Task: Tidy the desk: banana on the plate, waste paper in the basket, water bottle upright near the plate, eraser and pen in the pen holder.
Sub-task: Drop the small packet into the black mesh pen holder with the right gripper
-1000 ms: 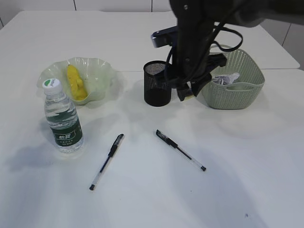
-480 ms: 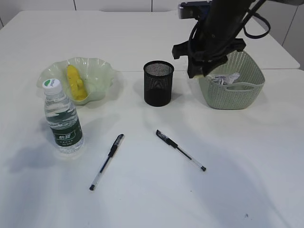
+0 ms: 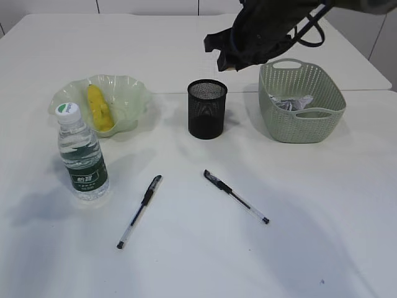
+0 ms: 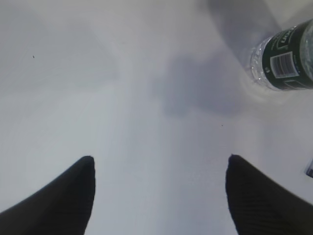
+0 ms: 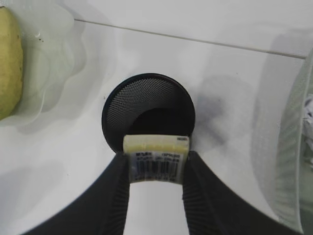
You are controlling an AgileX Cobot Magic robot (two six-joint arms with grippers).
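My right gripper (image 5: 156, 159) is shut on the eraser (image 5: 155, 146), a cream block with a barcode label, high above the black mesh pen holder (image 5: 148, 115). In the exterior view that gripper (image 3: 224, 61) hangs above and behind the pen holder (image 3: 207, 108). Two pens (image 3: 139, 211) (image 3: 236, 197) lie on the desk (image 3: 198, 261) in front of it. The banana (image 3: 99, 107) rests in the plate (image 3: 127, 93). Just in front of the plate, the water bottle (image 3: 82, 155) stands upright. Waste paper (image 3: 294, 102) lies in the basket (image 3: 322, 127). My left gripper (image 4: 159, 166) is open over bare desk, with the bottle (image 4: 286, 58) at its upper right.
A seam between two tabletops runs behind the plate and holder. The right wrist view shows the plate's wavy rim (image 5: 58, 73) on the left and the basket wall (image 5: 298, 147) on the right.
My right arm has risen from low between holder and basket and swung left, carrying the eraser to a spot above the holder. Nothing on the desk has moved.
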